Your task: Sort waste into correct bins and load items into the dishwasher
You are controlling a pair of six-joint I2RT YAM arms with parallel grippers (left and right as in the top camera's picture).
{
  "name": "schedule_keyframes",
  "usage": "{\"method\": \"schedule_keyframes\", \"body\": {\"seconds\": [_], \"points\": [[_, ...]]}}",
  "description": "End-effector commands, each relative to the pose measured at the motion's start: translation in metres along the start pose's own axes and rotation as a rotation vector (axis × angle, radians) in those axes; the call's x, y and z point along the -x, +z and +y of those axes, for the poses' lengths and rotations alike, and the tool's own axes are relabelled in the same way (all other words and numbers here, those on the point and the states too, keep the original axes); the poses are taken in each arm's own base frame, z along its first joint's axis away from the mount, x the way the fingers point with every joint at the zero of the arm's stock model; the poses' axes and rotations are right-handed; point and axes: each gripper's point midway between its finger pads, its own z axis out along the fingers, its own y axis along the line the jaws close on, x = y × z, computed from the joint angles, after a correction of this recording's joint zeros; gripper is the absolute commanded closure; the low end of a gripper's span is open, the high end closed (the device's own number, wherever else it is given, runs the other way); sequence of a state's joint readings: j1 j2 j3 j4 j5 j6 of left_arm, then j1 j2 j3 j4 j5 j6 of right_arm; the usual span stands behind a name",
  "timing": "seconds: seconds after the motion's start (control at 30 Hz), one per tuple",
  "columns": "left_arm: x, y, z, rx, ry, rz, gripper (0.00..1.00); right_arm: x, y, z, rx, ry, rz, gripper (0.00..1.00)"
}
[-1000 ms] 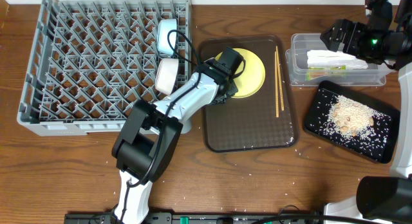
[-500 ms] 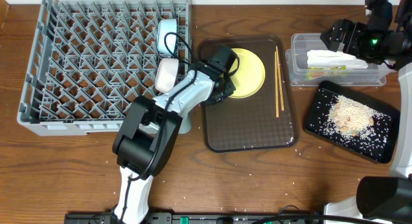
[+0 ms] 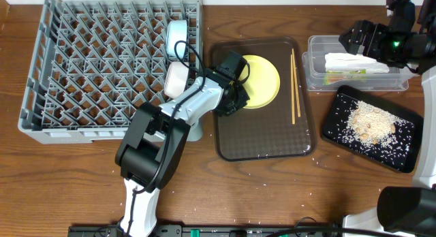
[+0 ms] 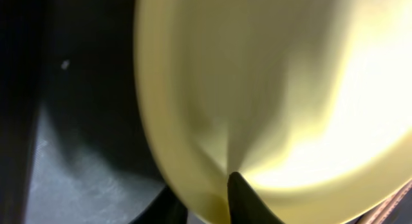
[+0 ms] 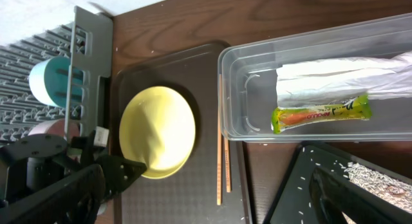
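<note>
The round yellow plate (image 3: 262,77) lies on the brown serving tray (image 3: 266,138). My left gripper (image 3: 235,87) is at the plate's left rim. In the left wrist view the plate (image 4: 270,89) fills the frame, with dark fingertips by its rim at the bottom edge, and the gripper (image 4: 203,198) is still closing on it. Wooden chopsticks (image 3: 295,87) lie along the tray's right side. My right gripper (image 3: 361,38) hangs wide open and empty above the clear tub (image 3: 313,77). The tub holds the white wrapper (image 3: 351,62) and the green-and-yellow sachet (image 5: 320,112).
The grey dish rack (image 3: 102,67) fills the left of the table, with a light blue bowl (image 3: 176,38) and a white bowl (image 3: 177,80) standing at its right edge. The black tray (image 3: 340,128) at the right holds rice scraps (image 3: 371,122).
My left gripper has come down a little to the plate's rim and its fingers are closing on it. The right arm has not moved.
</note>
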State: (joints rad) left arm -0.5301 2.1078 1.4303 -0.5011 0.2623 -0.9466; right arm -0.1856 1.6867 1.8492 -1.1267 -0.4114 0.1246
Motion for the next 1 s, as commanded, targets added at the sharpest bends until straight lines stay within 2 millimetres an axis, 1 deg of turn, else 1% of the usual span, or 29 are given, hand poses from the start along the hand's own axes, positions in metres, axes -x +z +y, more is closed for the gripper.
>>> {"method": "schedule_keyframes", "body": {"seconds": [0.0, 0.17, 0.3, 0.53, 0.8, 0.97], "points": [[-0.017, 0.032, 0.050, 0.140, -0.040, 0.062, 0.92, -0.001, 0.001, 0.002, 0.006, -0.008, 0.005, 0.01], [-0.003, 0.032, 0.034, 0.071, -0.025, 0.011, 0.92, -0.001, 0.001, 0.002, 0.006, -0.008, 0.005, 0.01], [0.010, 0.020, 0.004, -0.040, 0.070, -0.045, 0.93, -0.001, 0.001, 0.002, 0.006, -0.008, 0.005, 0.01], [0.026, -0.006, -0.031, -0.169, 0.132, -0.137, 0.92, -0.001, 0.001, 0.002, 0.006, -0.008, 0.005, 0.01], [0.035, -0.036, -0.046, -0.226, 0.170, -0.188, 0.93, -0.001, 0.001, 0.002, 0.006, -0.008, 0.005, 0.01], [0.042, -0.071, -0.059, -0.278, 0.232, -0.249, 0.93, -0.001, 0.001, 0.002, 0.006, -0.008, 0.005, 0.01]]}}
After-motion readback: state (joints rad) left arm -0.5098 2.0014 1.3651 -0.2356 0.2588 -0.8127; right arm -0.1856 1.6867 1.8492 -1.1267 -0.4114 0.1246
